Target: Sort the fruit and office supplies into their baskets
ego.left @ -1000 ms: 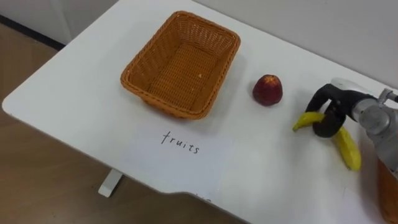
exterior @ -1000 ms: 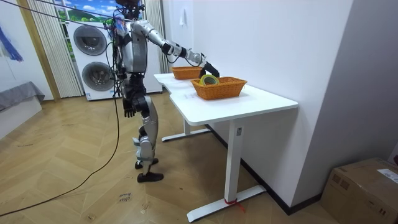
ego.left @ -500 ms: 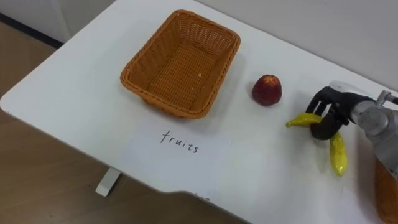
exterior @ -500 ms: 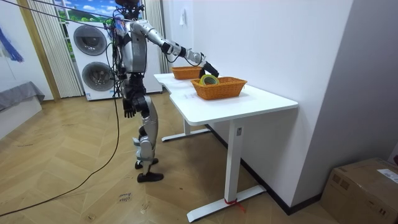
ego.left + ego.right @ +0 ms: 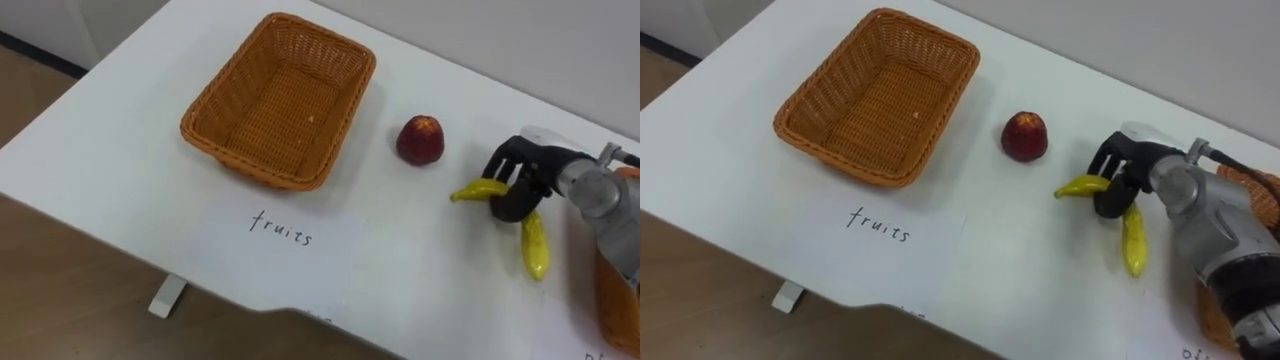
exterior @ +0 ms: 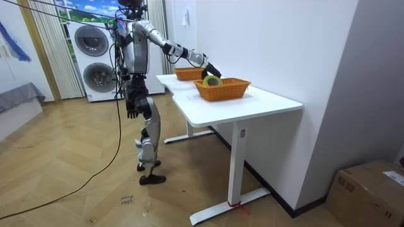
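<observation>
Since a second ago the right hand (image 5: 515, 185) has carried the banana (image 5: 534, 250) a little toward the robot's left, and the fruit's free tip now points left, past the near side of the apple (image 5: 420, 140); the whole picture has also slid slightly, which is the camera's own shift.

Left eye view: the dark fingers (image 5: 500, 160) are clenched round the banana's middle, one yellow end sticking out to the left and the other hanging below the hand; the apple sits on the white worktop (image 5: 130, 150) between the hand and the fruit basket (image 5: 278, 100), apart from both; this wicker basket holds nothing; a paper label (image 5: 285, 232) lies flat just in front of it; the rim of a second basket (image 5: 615, 300) shows at the right edge.

Room view: the robot stands upright at the worktop's long side, right arm stretched out over the worktop, the hand between the two baskets; the left hand (image 6: 131, 108) hangs by its hip, fingers loose; washing machines (image 6: 95, 60) stand behind it, and a cardboard box (image 6: 369, 189) sits on the floor at the room view's right.

Right eye view: the same grasp shows from nearly the same angle, with the banana's lower end close to the worktop; whether it touches I cannot tell.
</observation>
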Controlling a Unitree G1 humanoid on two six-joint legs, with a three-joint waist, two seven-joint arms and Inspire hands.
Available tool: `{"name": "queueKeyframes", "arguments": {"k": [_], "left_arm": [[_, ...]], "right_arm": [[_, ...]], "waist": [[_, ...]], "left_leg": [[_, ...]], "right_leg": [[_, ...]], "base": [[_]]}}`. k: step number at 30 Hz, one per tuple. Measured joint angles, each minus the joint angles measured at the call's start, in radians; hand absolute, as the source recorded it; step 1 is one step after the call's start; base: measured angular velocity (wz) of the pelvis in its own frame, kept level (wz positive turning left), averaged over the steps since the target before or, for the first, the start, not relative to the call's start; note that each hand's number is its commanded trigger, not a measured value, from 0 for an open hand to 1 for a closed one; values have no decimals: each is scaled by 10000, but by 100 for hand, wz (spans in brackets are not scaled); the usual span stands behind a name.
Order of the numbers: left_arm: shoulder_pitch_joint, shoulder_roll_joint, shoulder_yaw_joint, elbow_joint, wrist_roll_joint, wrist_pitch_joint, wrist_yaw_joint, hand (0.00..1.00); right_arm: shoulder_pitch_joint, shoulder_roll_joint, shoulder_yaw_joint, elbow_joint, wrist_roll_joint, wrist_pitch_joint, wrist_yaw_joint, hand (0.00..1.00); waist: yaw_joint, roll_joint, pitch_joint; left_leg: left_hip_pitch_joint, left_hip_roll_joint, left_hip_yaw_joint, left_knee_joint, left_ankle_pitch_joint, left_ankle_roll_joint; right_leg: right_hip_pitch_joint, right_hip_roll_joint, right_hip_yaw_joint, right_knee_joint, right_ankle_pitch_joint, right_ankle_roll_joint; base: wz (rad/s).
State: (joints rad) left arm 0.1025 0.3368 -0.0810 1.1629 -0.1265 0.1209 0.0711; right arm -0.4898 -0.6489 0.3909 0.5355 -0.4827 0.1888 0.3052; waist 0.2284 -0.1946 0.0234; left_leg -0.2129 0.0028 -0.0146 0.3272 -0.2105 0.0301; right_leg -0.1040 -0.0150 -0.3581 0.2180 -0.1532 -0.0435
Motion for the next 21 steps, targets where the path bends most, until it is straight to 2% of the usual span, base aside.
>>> {"name": "queueKeyframes", "arguments": {"k": [7,9,12,16,21], "left_arm": [[59,-4,308,26,-10,-50,-21,0],[131,-17,484,-40,10,-58,-21,0],[229,-57,974,-26,15,-155,-35,0],[533,-81,1188,-30,9,-195,-103,0],[784,-249,1342,-22,90,-190,-148,0]], "right_arm": [[702,1,-199,-1336,51,40,133,100],[807,1,-201,-1682,38,60,350,100],[802,0,-487,-2415,-85,40,591,100],[801,-3,-1053,-3065,-20,-57,687,100],[801,-6,-1786,-3633,53,-129,674,100]], "waist": [[-63,-8,-13],[-72,25,-38],[-326,106,-108],[-606,252,-177],[-763,405,-188]], "left_leg": [[329,7,199,-190,13,15],[507,1,251,-282,12,17],[585,-4,197,-326,17,17],[966,-16,140,-505,25,12],[1355,-9,113,-643,29,0]], "right_leg": [[133,-9,203,-25,0,0],[311,-11,275,-135,0,1],[364,-8,300,-158,0,1],[758,-19,283,-337,4,8],[1097,-21,283,-329,-6,24]], "base": [[-8],[-7],[-1],[3],[1]]}}
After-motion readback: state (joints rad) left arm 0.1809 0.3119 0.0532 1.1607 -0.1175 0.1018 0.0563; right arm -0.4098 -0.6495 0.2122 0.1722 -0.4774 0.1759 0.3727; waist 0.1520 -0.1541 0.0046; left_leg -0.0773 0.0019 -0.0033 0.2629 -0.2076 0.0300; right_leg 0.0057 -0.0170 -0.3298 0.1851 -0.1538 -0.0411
